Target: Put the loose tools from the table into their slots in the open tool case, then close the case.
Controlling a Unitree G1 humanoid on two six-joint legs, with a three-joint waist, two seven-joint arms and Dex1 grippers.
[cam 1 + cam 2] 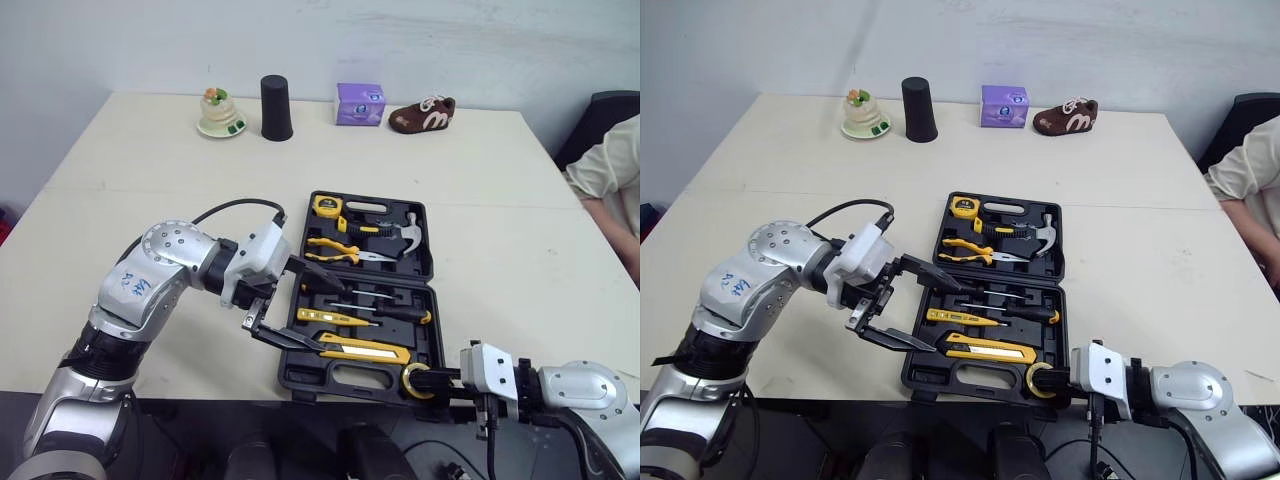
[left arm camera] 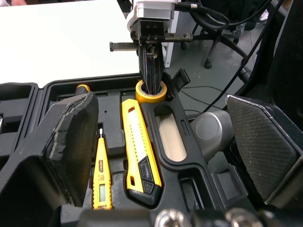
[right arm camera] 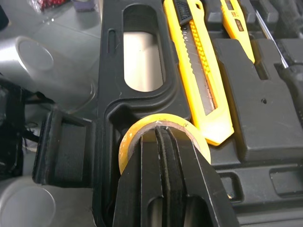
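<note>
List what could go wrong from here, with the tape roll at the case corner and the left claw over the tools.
1. The yellow tape roll rings the right claw's shut fingers at the case's near corner; pulling back may drag it out of the case.
2. The left claw hangs open over the utility knife; it may knock it loose or get in the way of closing the case.

Both head eyes look forward and down over the surface (image 1: pixel 120 200). Each wrist camera sits close to the tool case (image 1: pixel 305 378), probably sharing its handle edge.
</note>
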